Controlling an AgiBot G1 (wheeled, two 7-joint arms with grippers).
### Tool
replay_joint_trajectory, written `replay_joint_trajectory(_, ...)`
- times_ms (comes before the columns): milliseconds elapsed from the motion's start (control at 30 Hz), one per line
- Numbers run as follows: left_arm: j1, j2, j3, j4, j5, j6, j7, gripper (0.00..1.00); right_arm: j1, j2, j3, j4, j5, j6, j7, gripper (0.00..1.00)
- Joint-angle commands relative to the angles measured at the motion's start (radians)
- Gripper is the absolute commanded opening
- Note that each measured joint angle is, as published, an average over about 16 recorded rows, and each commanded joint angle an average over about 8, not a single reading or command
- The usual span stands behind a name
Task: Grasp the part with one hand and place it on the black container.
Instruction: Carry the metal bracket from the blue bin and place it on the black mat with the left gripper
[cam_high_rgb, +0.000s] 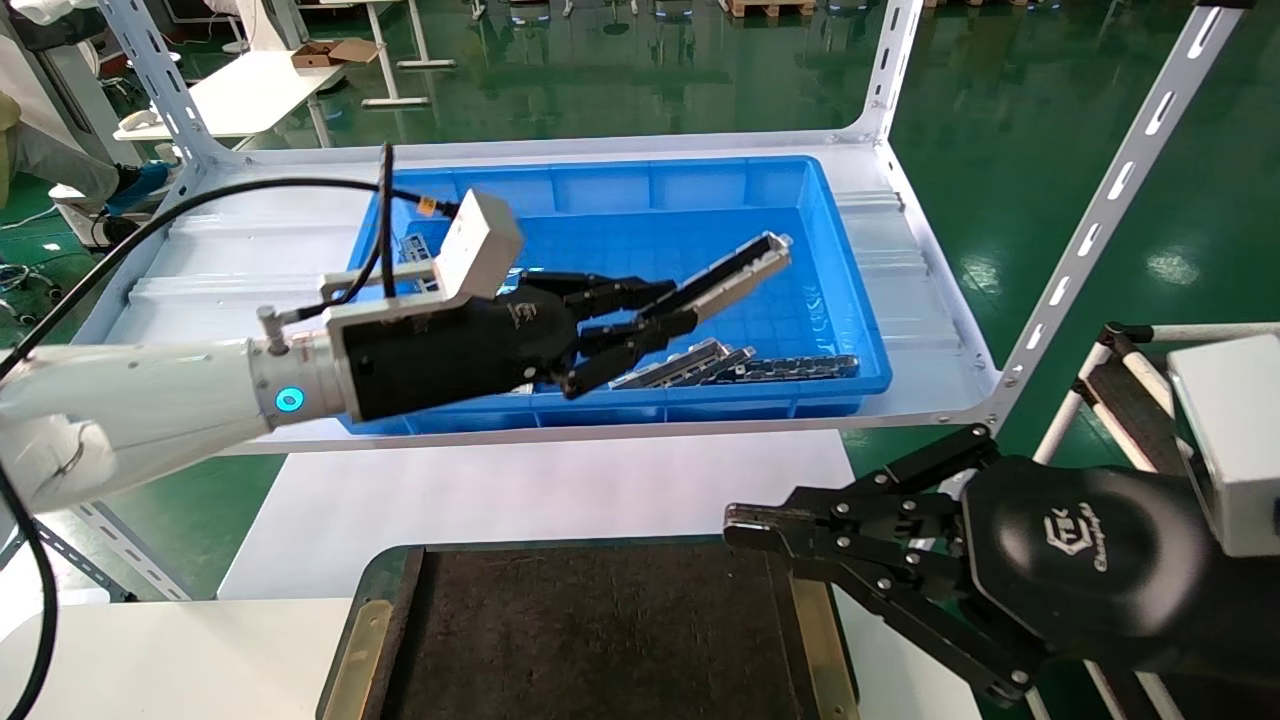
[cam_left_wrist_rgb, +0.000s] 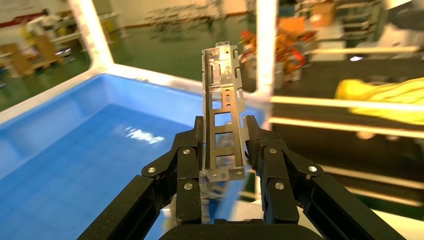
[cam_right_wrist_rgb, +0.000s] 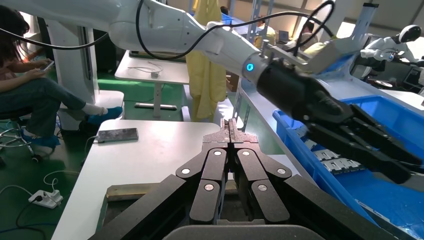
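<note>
One part (cam_high_rgb: 735, 270) sits clamped in the left hand (cam_high_rgb: 640, 325) above the blue bin (cam_high_rgb: 850, 290) on a white shelf (cam_high_rgb: 920, 290); right gripper (cam_high_rgb: 750, 525) closed over the black container (cam_high_rgb: 600, 630); green floor (cam_high_rgb: 1050, 120).

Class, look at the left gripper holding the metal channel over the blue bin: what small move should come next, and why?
Probably lift and draw back toward the black tray. The left gripper is shut on the metal channel, which is clear above the blue bin, while the tray lies nearer the robot, with the right gripper shut at its edge.

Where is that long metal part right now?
In the head view, the part is clamped in the left end effector, lifted above the blue bin.
</note>
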Motion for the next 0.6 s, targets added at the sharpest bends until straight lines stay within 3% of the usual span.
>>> replay_joint_trajectory(33, 0.021, -0.021, -0.006, -0.023, -0.014, 0.043, -0.002, 0.00, 0.000, 0.000, 0.000, 0.000, 0.000, 0.000, 0.000, 0.00)
replay_joint_trajectory(333, 0.229, -0.162, -0.006, -0.307, -0.063, 0.037, -0.126, 0.00, 0.000, 0.000, 0.000, 0.000, 0.000, 0.000, 0.000, 0.00)
replay_joint_trajectory(600, 0.466, -0.277, 0.031, -0.576, -0.047, -0.185, -0.257, 0.00, 0.000, 0.000, 0.000, 0.000, 0.000, 0.000, 0.000, 0.00)
